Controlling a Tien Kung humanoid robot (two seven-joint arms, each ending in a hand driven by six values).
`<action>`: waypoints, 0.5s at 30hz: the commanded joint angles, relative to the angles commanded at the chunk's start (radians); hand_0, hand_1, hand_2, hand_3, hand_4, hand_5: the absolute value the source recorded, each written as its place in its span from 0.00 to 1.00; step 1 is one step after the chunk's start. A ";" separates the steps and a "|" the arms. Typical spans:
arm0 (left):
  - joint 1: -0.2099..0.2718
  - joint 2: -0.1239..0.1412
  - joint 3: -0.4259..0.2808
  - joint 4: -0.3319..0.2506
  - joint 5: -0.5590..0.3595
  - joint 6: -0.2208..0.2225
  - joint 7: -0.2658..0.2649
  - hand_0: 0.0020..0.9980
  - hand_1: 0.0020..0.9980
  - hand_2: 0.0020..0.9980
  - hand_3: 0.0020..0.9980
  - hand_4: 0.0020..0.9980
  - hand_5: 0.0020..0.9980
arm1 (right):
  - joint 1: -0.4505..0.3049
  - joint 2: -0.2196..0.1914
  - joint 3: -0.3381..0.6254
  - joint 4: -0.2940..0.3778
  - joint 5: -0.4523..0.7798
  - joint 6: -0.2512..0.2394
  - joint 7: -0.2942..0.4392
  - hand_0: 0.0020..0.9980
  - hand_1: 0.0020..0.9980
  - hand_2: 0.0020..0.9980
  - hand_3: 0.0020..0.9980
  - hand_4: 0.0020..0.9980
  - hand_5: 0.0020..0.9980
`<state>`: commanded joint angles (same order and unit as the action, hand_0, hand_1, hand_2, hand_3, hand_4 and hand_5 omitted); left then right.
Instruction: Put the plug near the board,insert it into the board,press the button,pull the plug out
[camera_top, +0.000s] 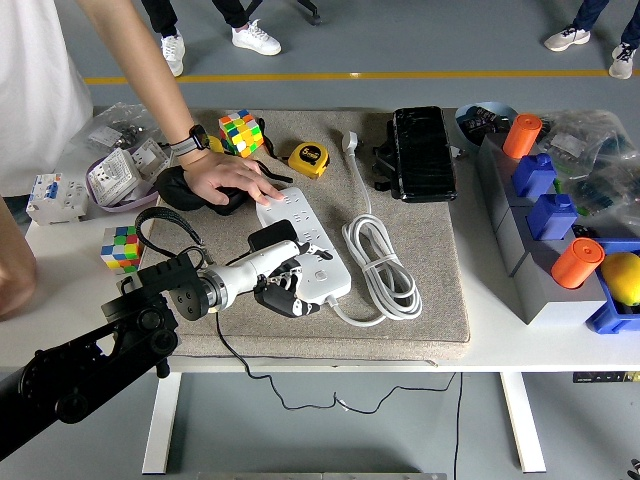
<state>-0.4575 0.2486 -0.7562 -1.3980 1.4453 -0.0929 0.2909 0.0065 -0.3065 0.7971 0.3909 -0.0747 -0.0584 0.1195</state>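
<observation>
A white power board (308, 238) lies on the beige mat (440, 300), running from upper left to lower right. A black plug (272, 238) sits in the board's left side, and its black cord trails off the table's front edge. My left hand (285, 287) lies on the board's near end just below the plug, fingers curled downward; no object shows inside them. A person's hand (232, 178) presses on the board's far end. The board's button is beside my fingers.
The board's white cable (382, 262) lies coiled to its right. A yellow tape measure (308, 158), a Rubik's cube (240, 132) and a black case (422, 152) sit at the back. Another cube (122, 247) is at the left. Grey boxes (540, 270) stand at the right.
</observation>
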 joint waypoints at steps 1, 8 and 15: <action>0.004 0.001 0.001 0.004 -0.018 0.026 -0.031 0.07 0.11 0.18 0.78 0.59 0.00 | 0.000 0.001 0.001 0.000 0.000 0.000 0.000 0.58 0.64 0.54 0.48 0.74 0.44; 0.033 0.003 -0.006 0.030 -0.183 0.205 -0.220 0.16 0.18 0.31 0.65 0.77 0.12 | -0.002 0.002 0.000 -0.003 0.001 0.002 -0.001 0.58 0.64 0.54 0.48 0.74 0.44; 0.055 0.001 0.004 0.053 -0.359 0.303 -0.353 0.42 0.56 0.55 0.60 0.85 0.28 | -0.001 0.003 -0.001 -0.002 0.001 0.002 -0.001 0.58 0.64 0.54 0.48 0.74 0.44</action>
<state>-0.4024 0.2495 -0.7518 -1.3453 1.0868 0.2098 -0.0616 0.0053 -0.3038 0.7961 0.3887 -0.0736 -0.0566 0.1188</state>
